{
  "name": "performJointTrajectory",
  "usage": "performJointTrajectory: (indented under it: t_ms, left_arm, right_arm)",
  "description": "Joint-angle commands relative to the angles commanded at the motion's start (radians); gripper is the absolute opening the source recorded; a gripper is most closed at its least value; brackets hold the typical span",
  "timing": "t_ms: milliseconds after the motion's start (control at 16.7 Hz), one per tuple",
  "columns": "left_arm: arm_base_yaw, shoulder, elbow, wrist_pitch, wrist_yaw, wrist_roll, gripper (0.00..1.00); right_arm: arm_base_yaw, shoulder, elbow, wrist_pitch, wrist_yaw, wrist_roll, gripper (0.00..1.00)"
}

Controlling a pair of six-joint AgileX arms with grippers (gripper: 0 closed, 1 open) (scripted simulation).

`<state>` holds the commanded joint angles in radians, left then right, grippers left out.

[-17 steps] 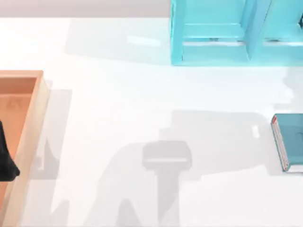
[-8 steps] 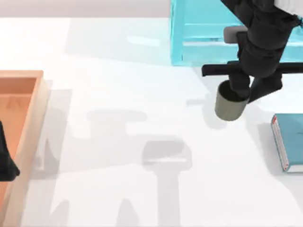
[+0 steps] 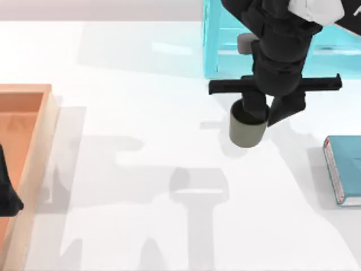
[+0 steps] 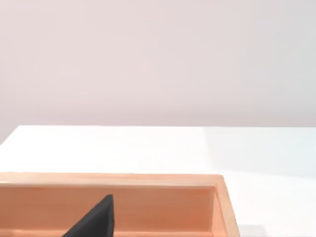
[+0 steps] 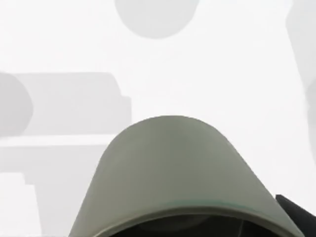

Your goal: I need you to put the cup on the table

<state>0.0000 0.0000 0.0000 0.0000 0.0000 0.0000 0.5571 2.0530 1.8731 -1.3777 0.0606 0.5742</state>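
Observation:
The dark olive-grey cup (image 3: 245, 131) hangs over the white table (image 3: 141, 113), right of the middle, in front of the shelf unit. My right gripper (image 3: 266, 110) comes down on it from above and is shut on its rim. One finger (image 3: 254, 107) reaches inside the cup. In the right wrist view the cup's side (image 5: 173, 168) is close up, and its round shadow (image 5: 157, 15) lies apart from it on the tabletop. My left gripper (image 3: 7, 195) is parked over the wooden tray at the left edge.
A light wooden tray (image 3: 35, 141) stands at the left edge, and its wall (image 4: 148, 197) is seen in the left wrist view. A turquoise shelf unit (image 3: 225, 45) stands at the back right. A teal book (image 3: 345, 169) lies at the right edge.
My right arm came into view from the back right with the cup and has carried it leftward. The left arm has not moved.

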Motion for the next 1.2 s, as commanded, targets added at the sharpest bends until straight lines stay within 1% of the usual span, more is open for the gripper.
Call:
performJointTrajectory:
  t_ms: [240, 540, 840, 1200]
  left_arm:
    - [0.000, 0.000, 0.000, 0.000, 0.000, 0.000, 1.00]
    - [0.000, 0.000, 0.000, 0.000, 0.000, 0.000, 1.00]
    - [0.000, 0.000, 0.000, 0.000, 0.000, 0.000, 1.00]
    - [0.000, 0.000, 0.000, 0.000, 0.000, 0.000, 1.00]
  right_arm:
    - [0.000, 0.001, -0.042, 0.045, -0.002, 0.002, 0.00]
    - [0.013, 0.031, -0.185, 0.221, 0.000, 0.012, 0.00]
    - [0.014, 0.038, -0.199, 0.236, 0.000, 0.015, 0.00]
    - [0.014, 0.038, -0.199, 0.236, 0.000, 0.015, 0.45]
